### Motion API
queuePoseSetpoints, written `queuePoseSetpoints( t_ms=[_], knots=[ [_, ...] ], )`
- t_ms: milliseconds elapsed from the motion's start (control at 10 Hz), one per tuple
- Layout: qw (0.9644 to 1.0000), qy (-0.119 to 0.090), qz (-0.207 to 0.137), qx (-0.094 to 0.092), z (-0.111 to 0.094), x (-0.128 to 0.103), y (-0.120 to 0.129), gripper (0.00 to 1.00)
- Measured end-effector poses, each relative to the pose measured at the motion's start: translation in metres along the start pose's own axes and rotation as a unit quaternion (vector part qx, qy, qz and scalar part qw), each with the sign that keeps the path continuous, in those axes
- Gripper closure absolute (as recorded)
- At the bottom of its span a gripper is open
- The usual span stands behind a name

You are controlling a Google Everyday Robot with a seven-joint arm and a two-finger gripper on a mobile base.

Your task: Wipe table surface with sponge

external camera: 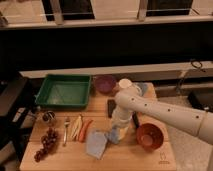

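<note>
The light-brown wooden table surface [135, 160] fills the lower middle of the camera view. My white arm reaches in from the right, and my gripper [118, 131] points down at the table's middle, just left of the orange bowl [149, 136]. It is shut on the mid-blue sponge [113, 135], which shows at its lower tip and rests on the table surface. The sponge's left edge touches the pale blue-grey cloth [96, 144].
A green tray [65, 91], a purple bowl [105, 83] and a white cup [125, 84] stand at the back. A dark block [111, 107] lies behind the gripper. Grapes [44, 146], a fork [65, 131], a small metal cup [48, 117] and carrot sticks [81, 129] lie at the left.
</note>
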Motion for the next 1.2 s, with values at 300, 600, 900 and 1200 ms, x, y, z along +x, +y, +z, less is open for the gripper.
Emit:
queuePoseSetpoints(
  t_ms=[300, 600, 900, 1200],
  knots=[
    [0.9992, -0.016, -0.036, 0.001, 0.007, -0.029, -0.011, 1.00],
    [0.9986, -0.032, -0.042, -0.002, 0.012, -0.034, -0.004, 1.00],
    [0.9983, -0.047, -0.032, -0.013, 0.021, -0.044, 0.023, 1.00],
    [0.9989, -0.041, -0.007, -0.023, 0.020, -0.033, 0.038, 1.00]
  ],
)
